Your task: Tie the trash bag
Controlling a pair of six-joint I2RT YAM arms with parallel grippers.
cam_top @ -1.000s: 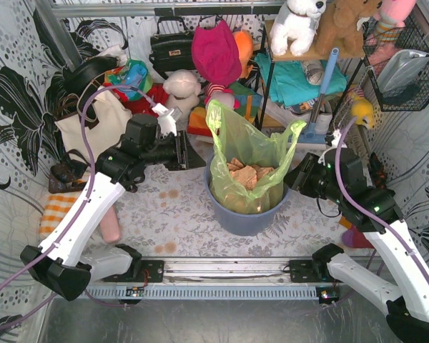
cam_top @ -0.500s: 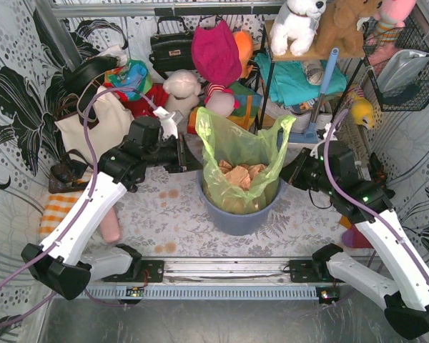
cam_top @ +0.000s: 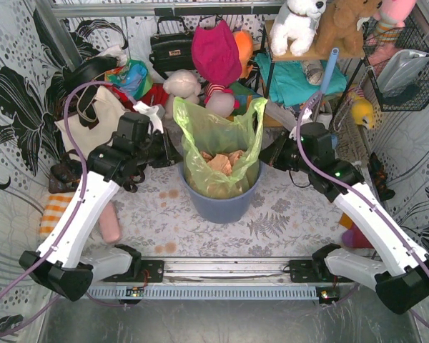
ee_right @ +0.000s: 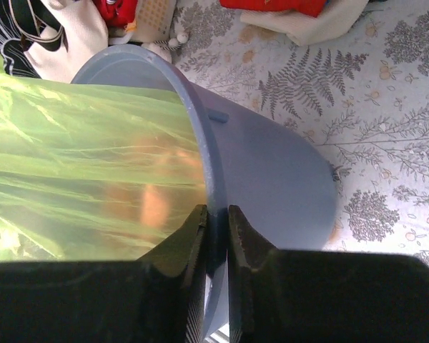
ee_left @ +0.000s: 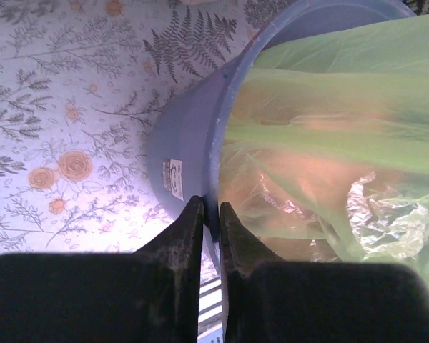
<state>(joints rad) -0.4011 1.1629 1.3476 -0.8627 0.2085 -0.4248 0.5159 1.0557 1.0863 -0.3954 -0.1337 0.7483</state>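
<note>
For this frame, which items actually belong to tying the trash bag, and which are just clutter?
In the job: trash bag; blue-grey bin holding it; left claw and right claw, each closed on the bin's rim.
Just lying about: cream tote bag; black handbag; white plush dog; brown teddy; orange striped cloth.

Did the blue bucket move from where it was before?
Yes. The blue bucket slid left and slightly back, nearer the orange stains beside it.

Both arms reach inward to the bin (cam_top: 218,206): left gripper (ee_left: 209,209) pinches its left rim, right gripper (ee_right: 216,213) its right rim (jaws nearly closed, rim wall between).
</note>
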